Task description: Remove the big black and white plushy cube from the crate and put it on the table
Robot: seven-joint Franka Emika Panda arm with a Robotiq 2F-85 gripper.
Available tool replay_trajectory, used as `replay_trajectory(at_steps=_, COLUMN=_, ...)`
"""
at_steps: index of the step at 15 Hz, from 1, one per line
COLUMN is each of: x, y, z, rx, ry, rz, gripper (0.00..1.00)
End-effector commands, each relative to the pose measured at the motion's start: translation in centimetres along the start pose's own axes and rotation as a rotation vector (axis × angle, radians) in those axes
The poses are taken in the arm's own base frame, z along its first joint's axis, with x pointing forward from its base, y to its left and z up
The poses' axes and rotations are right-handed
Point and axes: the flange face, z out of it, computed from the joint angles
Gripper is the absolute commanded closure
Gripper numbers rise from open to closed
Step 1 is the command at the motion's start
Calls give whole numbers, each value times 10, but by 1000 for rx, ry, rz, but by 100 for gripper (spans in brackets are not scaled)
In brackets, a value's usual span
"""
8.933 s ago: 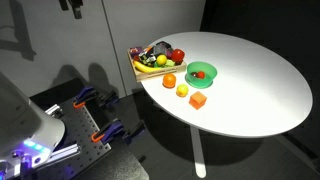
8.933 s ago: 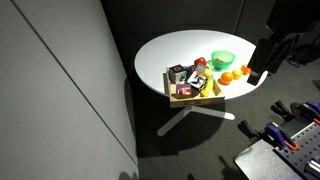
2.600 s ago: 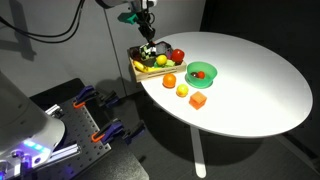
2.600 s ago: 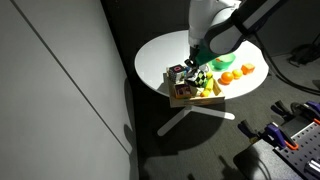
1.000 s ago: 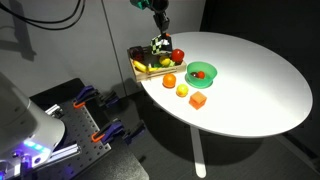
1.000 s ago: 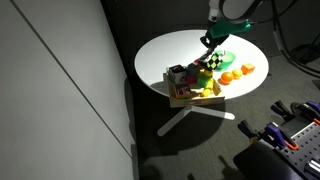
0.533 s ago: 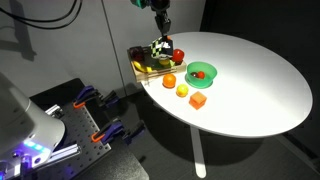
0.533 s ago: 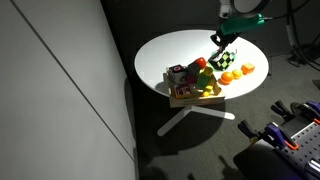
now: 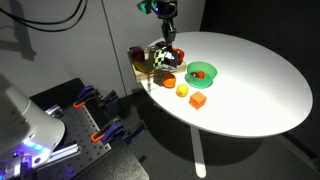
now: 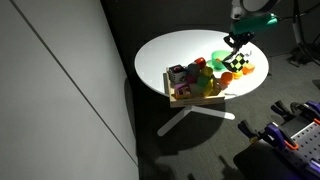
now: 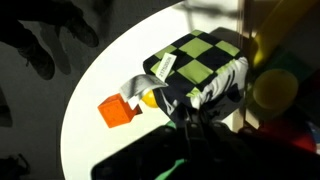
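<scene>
The big black and white plushy cube (image 9: 166,56) (image 10: 241,62) hangs in the air with my gripper (image 9: 170,42) (image 10: 240,46) shut on its top fabric. In the wrist view the checkered cube (image 11: 195,62) fills the centre, pinched by the gripper (image 11: 192,108) below it, over the white table (image 11: 100,70). The crate (image 9: 146,66) (image 10: 194,94), with yellowish sides, still holds several toys near the table's edge. The cube is clear of the crate, up above the area around the green bowl.
A green bowl (image 9: 201,71) (image 10: 221,59) stands beside the crate. An orange block (image 9: 198,101) (image 11: 116,112), a yellow ball (image 9: 182,91) (image 11: 150,98) and an orange fruit (image 9: 169,82) lie near the table's edge. Wide bare tabletop (image 9: 250,80) extends away from the crate.
The gripper has carried the cube up and away from the crate, toward the bowl side. Nothing else on the table has moved.
</scene>
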Motion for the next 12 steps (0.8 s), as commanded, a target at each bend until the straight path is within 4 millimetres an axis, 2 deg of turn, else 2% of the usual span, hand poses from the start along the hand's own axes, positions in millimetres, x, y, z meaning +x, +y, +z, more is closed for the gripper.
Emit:
replay_trajectory(at_steps=1, x=12, y=15, z=8, rx=-29, ry=7, rz=86, gripper=97)
replay_trajectory(at_steps=7, x=25, y=17, z=30, rx=-67, ry=74, rz=170, gripper=97)
replay_trajectory(at_steps=12, x=42, y=12, z=36, rx=-83, ry=111, rz=226, gripper=97)
